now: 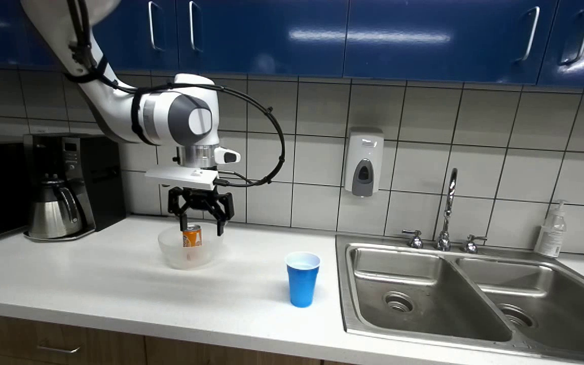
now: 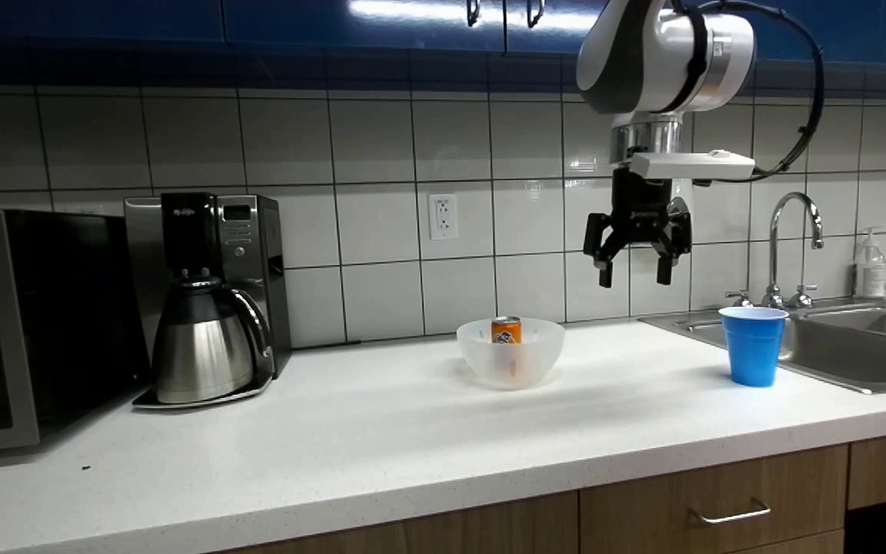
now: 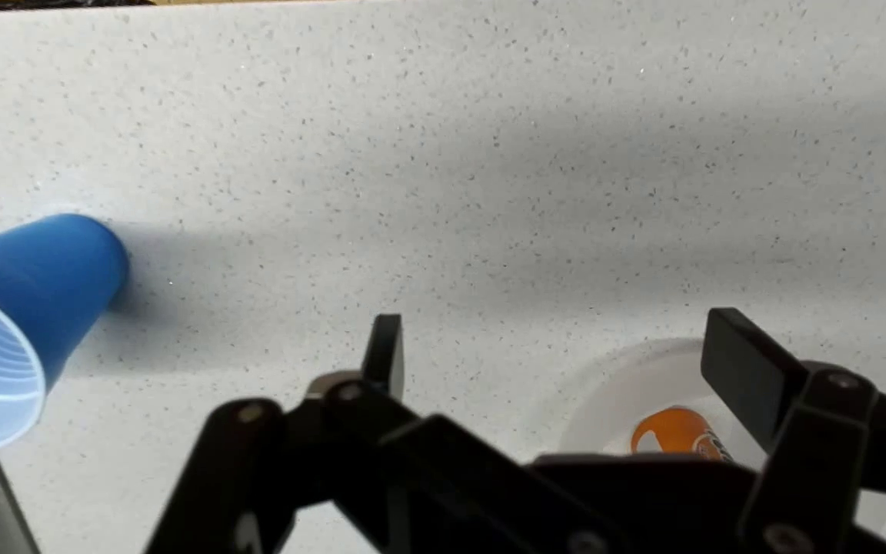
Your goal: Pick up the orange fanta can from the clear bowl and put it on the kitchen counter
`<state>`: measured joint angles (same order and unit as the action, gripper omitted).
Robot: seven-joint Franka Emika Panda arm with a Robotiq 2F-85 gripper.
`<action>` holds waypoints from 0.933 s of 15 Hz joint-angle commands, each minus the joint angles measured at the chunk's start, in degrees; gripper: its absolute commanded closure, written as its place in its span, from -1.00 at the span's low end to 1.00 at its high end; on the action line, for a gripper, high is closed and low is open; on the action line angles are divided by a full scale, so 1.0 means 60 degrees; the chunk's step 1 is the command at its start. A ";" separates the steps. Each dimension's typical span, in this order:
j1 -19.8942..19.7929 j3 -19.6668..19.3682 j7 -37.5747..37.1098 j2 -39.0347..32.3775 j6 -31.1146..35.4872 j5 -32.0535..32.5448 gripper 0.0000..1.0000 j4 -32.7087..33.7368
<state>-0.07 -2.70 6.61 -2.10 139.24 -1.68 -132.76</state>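
Note:
The orange fanta can [image 1: 192, 237] stands inside the clear bowl [image 1: 169, 249] on the kitchen counter [image 1: 94, 284]. In an exterior view the can's top [image 2: 506, 331] shows above the rim of the bowl [image 2: 477, 362]. My gripper [image 2: 635, 278] is open and empty, higher than the bowl and off to its sink side. In an exterior view the gripper [image 1: 202, 230] overlaps the bowl and can. In the wrist view the can [image 3: 672, 431] lies low and right between the fingers [image 3: 554, 335], its lower part hidden by the gripper body. The bowl [image 3: 604, 396] is also partly hidden.
A blue cup [image 1: 302, 279] stands on the counter between bowl and steel sink [image 1: 345, 304]; it shows left in the wrist view [image 3: 51, 269]. A coffee maker [image 2: 204, 308] and microwave [image 2: 20, 331] stand at the opposite end. The tiled wall [image 2: 381, 292] is behind the bowl.

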 commanded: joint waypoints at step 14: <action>-0.0083 0.0837 0.1253 -0.3057 -0.0045 -0.0151 -1.00 0.3021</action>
<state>0.22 1.03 11.91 -16.94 139.84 -2.27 -119.37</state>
